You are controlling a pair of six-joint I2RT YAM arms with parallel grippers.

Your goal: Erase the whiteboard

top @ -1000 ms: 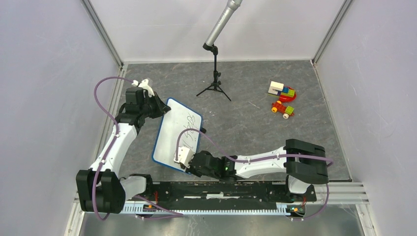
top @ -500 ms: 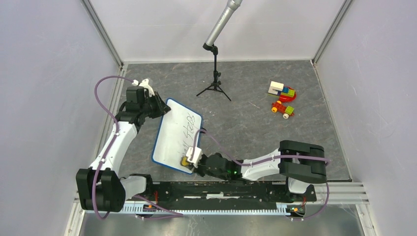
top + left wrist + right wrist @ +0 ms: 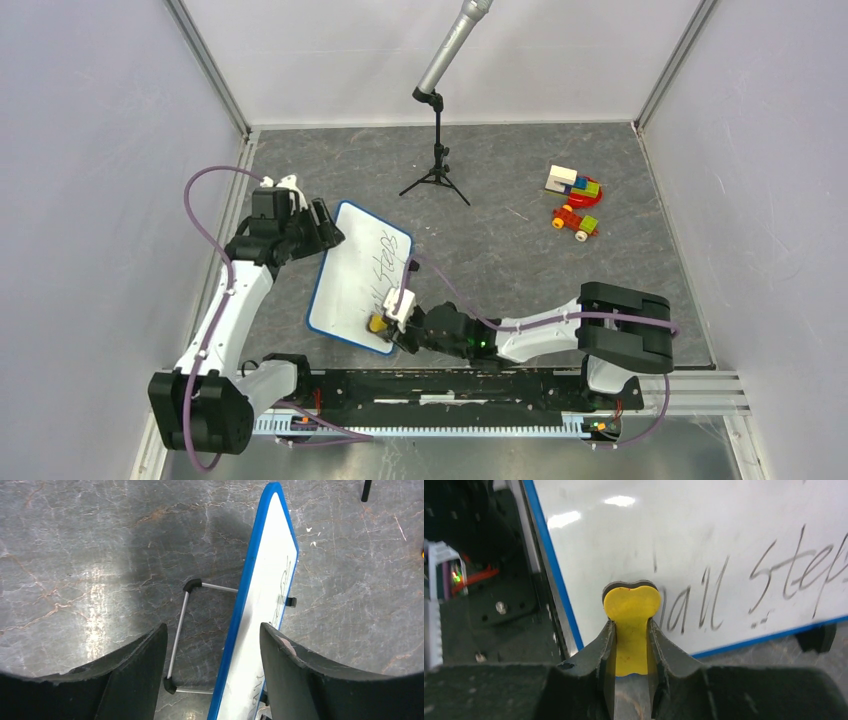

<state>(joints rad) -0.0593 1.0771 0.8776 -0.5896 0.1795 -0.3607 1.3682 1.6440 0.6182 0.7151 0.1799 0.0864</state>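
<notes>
1. The whiteboard (image 3: 358,285) is at the left-centre of the grey table (image 3: 520,270), between the two arms. It does not lie flat: in the left wrist view it leans on a thin wire stand (image 3: 179,630) behind it.
2. The board has a blue rim, and black handwriting (image 3: 774,575) runs across its white face. A small part of the face near the lower corner shows no writing.
3. The left gripper (image 3: 325,225) is at the far upper corner of the board. Its jaws are spread, and the blue edge of the board (image 3: 270,580) passes between the two fingers. There is a clear gap on the outer side, so the edge is not clamped.
4. The right gripper (image 3: 392,325) is at the near lower part of the board. Its jaws are pinching a yellow eraser (image 3: 631,605) from both sides.
5. The eraser has a dark pad at its front. This pad meets the board's face (image 3: 724,520) just beside the first letters of the writing, close to the blue rim.
6. Far from the board, a black tripod (image 3: 437,175) holding a grey pole stands at the back of the table.
7. Some coloured toy blocks (image 3: 573,184) and a small toy car (image 3: 575,223) lie at the back right, well apart from both arms.
</notes>
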